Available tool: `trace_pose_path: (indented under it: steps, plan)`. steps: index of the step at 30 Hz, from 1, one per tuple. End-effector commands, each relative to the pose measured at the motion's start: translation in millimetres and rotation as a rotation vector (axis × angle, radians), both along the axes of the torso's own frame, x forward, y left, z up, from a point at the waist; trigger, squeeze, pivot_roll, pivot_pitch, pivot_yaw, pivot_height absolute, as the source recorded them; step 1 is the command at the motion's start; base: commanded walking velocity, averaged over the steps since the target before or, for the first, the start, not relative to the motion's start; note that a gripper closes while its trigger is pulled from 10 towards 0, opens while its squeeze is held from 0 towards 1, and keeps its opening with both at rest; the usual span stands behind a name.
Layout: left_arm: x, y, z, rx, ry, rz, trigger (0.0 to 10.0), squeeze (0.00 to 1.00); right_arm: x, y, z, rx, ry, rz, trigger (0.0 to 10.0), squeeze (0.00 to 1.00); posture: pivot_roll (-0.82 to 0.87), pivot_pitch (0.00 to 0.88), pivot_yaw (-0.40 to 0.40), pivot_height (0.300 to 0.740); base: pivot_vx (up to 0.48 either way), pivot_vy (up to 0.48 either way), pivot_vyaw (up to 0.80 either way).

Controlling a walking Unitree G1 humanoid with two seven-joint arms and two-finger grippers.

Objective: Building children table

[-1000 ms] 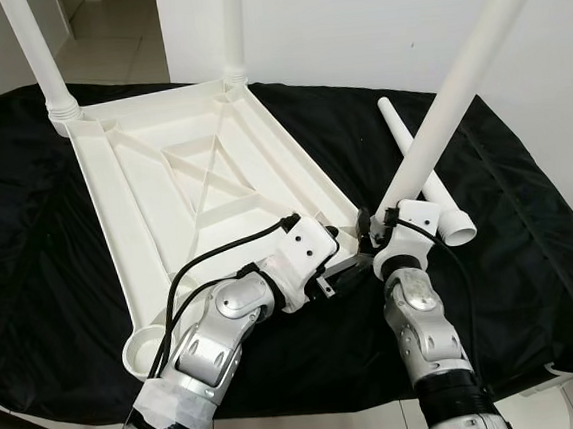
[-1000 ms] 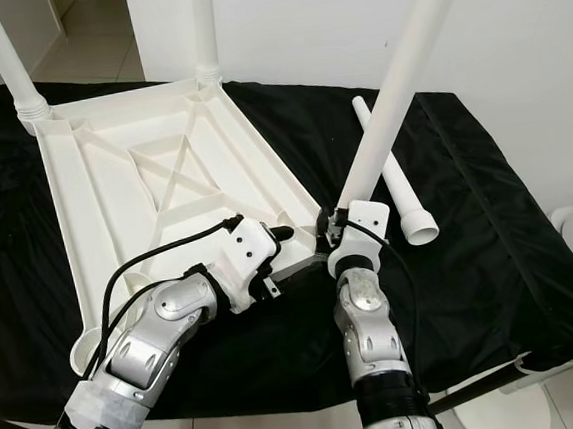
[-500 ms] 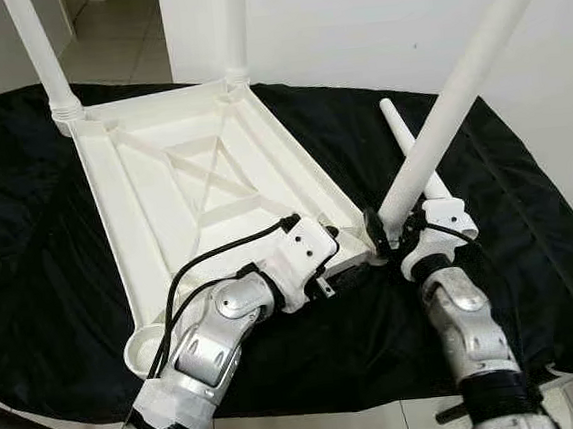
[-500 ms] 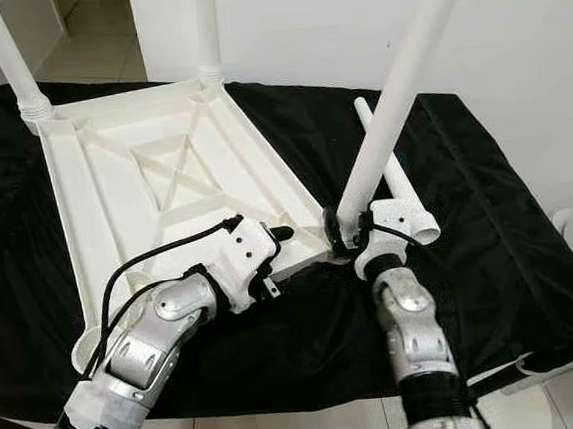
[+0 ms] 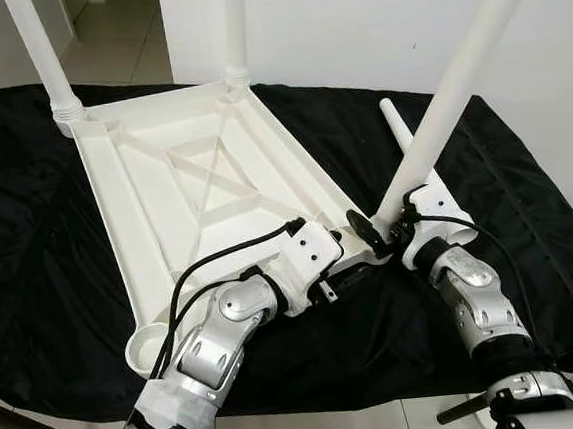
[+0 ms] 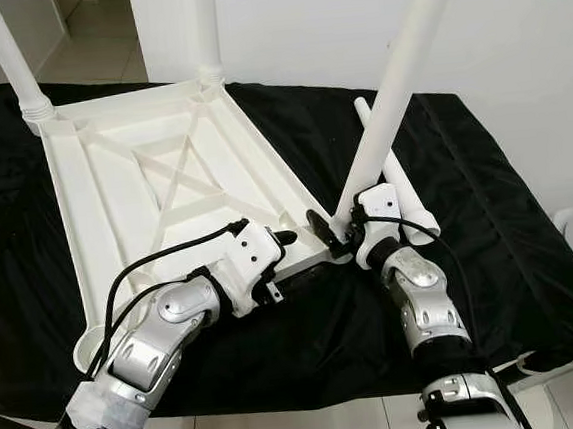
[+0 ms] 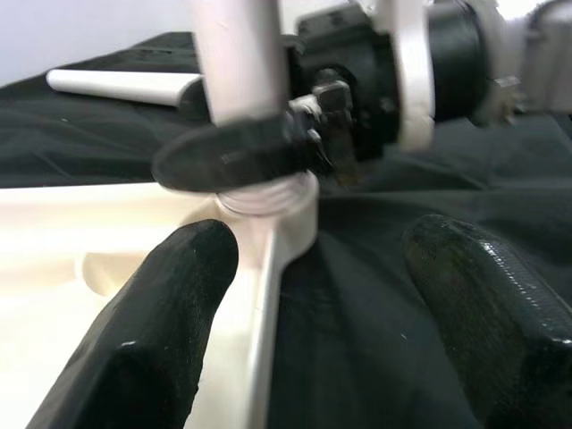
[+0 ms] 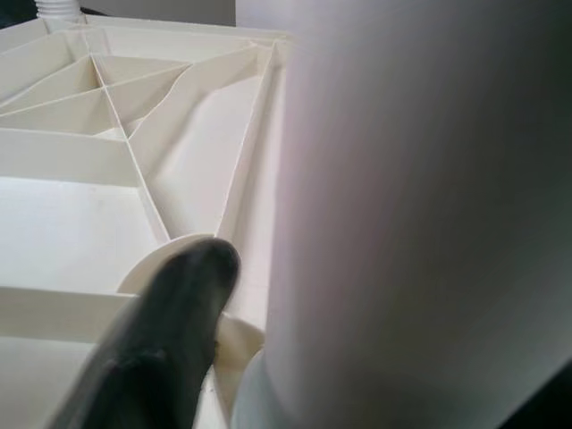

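White plastic children's table top (image 5: 180, 199) lies upside down on a black cloth (image 5: 29, 257), ribbed underside up. Two legs already stand in the far corner sockets: far-left leg (image 5: 39, 50) and far-right leg (image 5: 234, 28). Right gripper (image 5: 381, 234) is open around the lower end of a third leg (image 5: 447, 100), which tilts up and to the right, its base at the near-right corner socket (image 7: 268, 201) of the top; in the right wrist view one black finger (image 8: 170, 331) sits beside the leg over the socket. Left gripper (image 7: 313, 304) is at the same near-right corner, released, fingers (image 7: 161, 322) spread either side of the table's edge rail, one over the white underside, the other over the cloth. A spare leg (image 5: 426, 177) lies flat on the cloth just beyond the right gripper. Near-left corner socket (image 5: 148, 347) has no leg in it.
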State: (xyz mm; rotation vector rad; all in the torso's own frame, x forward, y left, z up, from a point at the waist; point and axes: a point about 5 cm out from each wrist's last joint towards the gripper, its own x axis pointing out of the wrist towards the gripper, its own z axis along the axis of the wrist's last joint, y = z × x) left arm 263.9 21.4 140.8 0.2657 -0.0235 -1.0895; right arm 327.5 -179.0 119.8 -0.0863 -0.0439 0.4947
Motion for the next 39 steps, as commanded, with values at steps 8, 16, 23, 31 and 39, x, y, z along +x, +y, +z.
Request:
trace_pose_path:
  steps: [8,16,23,31,39]
  plan:
    - [-2.0,-0.4,-13,0.030,0.036,-0.008,10.0,0.00,2.0,-3.5,-11,0.045,0.064,0.004,0.0,0.00,0.07,0.000,-0.091,0.740,0.000,0.000,0.00]
    - [-2.2,-0.9,-13,0.031,0.039,-0.008,10.0,0.00,-3.4,-1.1,-29,0.102,0.120,-0.110,10.0,0.00,0.06,0.000,-0.081,0.740,0.000,0.000,0.00]
    - [0.2,0.0,-13,0.032,0.033,-0.006,10.0,0.00,-5.1,6.4,-35,0.076,0.105,-0.276,10.0,0.00,0.06,0.000,-0.078,0.740,0.000,0.000,0.00]
    - [5.5,3.4,-11,0.032,0.025,0.017,10.0,0.00,-9.6,24.6,-26,0.138,0.059,-0.502,10.0,0.00,0.07,0.000,-0.092,0.740,0.000,0.000,0.00]
    - [4.8,4.7,-11,0.026,0.025,0.022,10.0,0.00,-11.9,26.7,-22,0.171,0.052,-0.688,10.0,0.00,0.07,0.000,-0.102,0.740,0.000,0.000,0.00]
